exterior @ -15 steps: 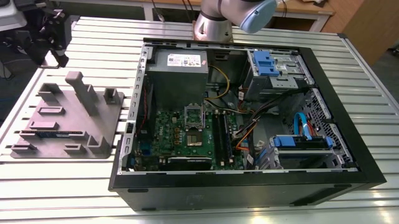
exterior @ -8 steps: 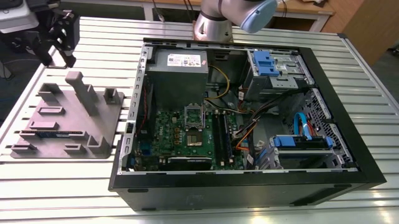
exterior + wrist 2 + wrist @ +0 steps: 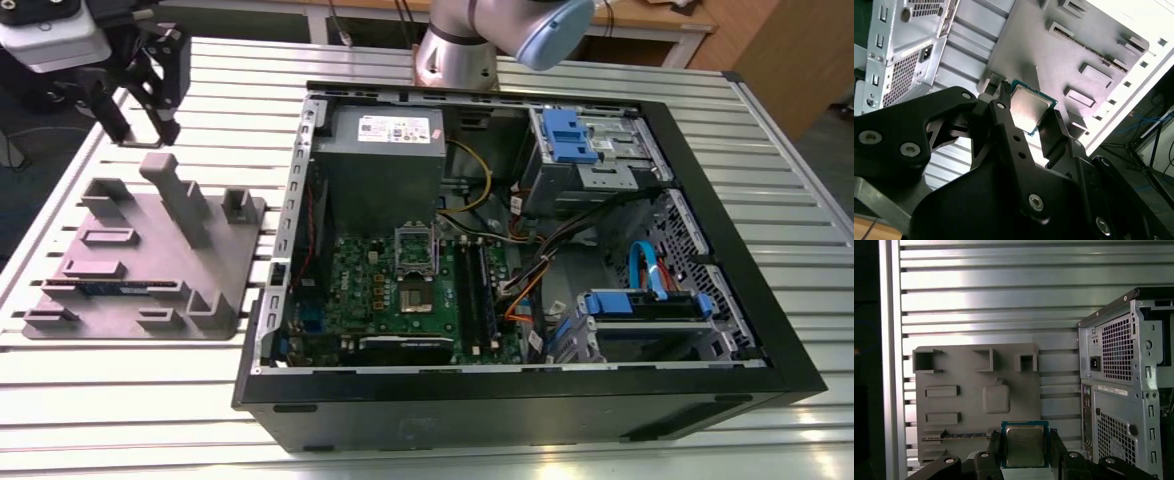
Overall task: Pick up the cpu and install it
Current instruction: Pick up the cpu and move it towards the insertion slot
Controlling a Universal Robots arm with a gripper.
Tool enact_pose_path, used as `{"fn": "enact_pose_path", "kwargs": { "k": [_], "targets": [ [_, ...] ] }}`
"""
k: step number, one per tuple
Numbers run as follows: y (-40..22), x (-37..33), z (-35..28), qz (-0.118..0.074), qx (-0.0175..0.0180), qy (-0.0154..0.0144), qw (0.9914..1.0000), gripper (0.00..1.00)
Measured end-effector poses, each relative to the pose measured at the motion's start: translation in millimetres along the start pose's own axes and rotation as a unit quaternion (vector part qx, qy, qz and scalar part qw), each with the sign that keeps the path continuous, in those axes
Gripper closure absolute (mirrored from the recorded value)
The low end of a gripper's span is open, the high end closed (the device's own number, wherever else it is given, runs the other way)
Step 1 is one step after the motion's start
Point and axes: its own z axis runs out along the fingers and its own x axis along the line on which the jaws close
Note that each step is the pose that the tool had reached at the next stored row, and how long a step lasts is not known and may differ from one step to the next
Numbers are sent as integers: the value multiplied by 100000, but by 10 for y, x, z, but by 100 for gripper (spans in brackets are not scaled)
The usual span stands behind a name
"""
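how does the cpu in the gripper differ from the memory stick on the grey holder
Shape: the cpu, a square chip with silvery metal top and green rim, is compact; the blue-green memory stick is a long narrow strip. State: the cpu is clamped in the black gripper, in the air; the memory stick lies in a slot of the grey moulded holder. Both have greenish board edges.

A table [image 3: 120, 400] of silvery ribbed aluminium slats carries two things. In the exterior view an open black computer case [image 3: 507, 425] lies on its side across the middle of the table, its inside facing up. At nine o'clock from the case, near it but with a strip of bare slats between them, a flat grey holder plate [image 3: 140, 215] with raised blocks and slots rests on the table.
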Motion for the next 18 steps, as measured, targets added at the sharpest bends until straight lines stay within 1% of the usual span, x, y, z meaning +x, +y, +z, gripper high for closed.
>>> {"fn": "enact_pose_path", "kwargs": {
  "k": [8, 18],
  "targets": [
    [8, -145, 5, -1, -3, -4, 100000, 53],
    [16, -294, 10, -1, -1, -2, 100000, 53]
  ]
}}
